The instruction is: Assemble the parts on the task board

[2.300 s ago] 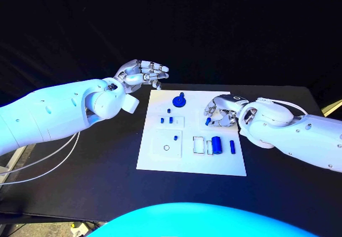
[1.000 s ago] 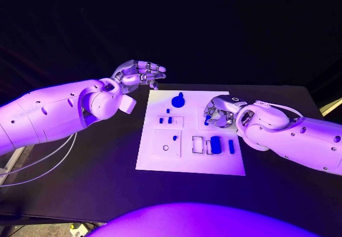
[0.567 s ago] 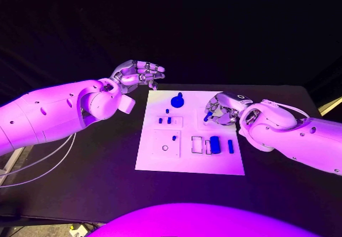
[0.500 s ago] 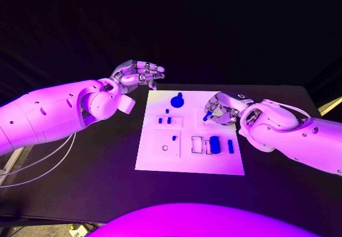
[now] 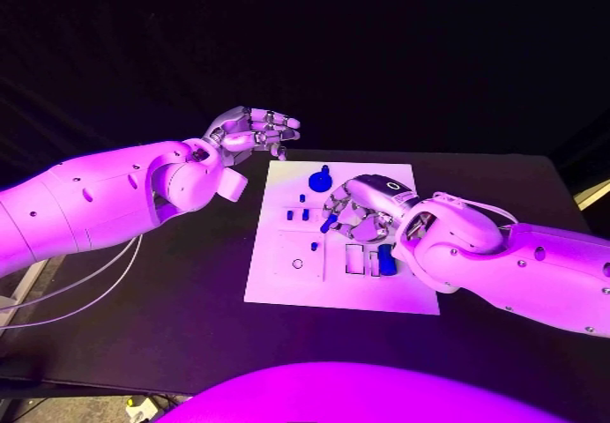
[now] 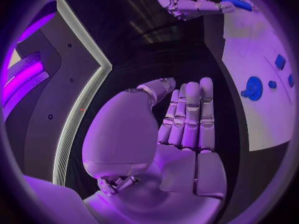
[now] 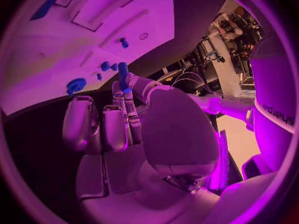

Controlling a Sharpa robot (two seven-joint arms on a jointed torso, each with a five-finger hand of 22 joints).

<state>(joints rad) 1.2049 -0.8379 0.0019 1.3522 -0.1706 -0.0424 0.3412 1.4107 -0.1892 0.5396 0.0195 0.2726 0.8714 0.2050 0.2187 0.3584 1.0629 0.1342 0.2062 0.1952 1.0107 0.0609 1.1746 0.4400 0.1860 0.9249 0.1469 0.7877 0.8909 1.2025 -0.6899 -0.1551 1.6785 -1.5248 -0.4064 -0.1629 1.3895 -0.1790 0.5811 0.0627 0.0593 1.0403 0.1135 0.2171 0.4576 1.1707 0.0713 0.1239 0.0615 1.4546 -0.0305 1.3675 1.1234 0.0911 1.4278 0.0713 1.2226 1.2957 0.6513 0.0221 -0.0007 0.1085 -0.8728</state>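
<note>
The white task board [image 5: 286, 275] lies in the middle of the black table. My right hand [image 5: 365, 210] hovers over the board's middle and pinches a slim blue peg [image 5: 330, 222] between its thumb and a finger; the right wrist view shows the peg [image 7: 122, 70] standing out of the fingertips above the board [image 7: 56, 59]. My left hand [image 5: 255, 130] hangs off the board's far left corner, its fingers curled in with nothing in them. A round blue knob piece [image 5: 321, 182] sits near the board's far edge. Two small blue pieces [image 5: 296, 214] stand in a square recess.
A blue cylinder [image 5: 385, 258] lies beside the outlined slots near the board's right side, partly under my right wrist. A small ring hole [image 5: 298, 263] marks the left recess. Bare black table [image 5: 152, 300] lies to the left of and in front of the board.
My right hand has moved left from the board's right edge to over its middle, carrying the blue peg with it. The left hand has stayed in place.
</note>
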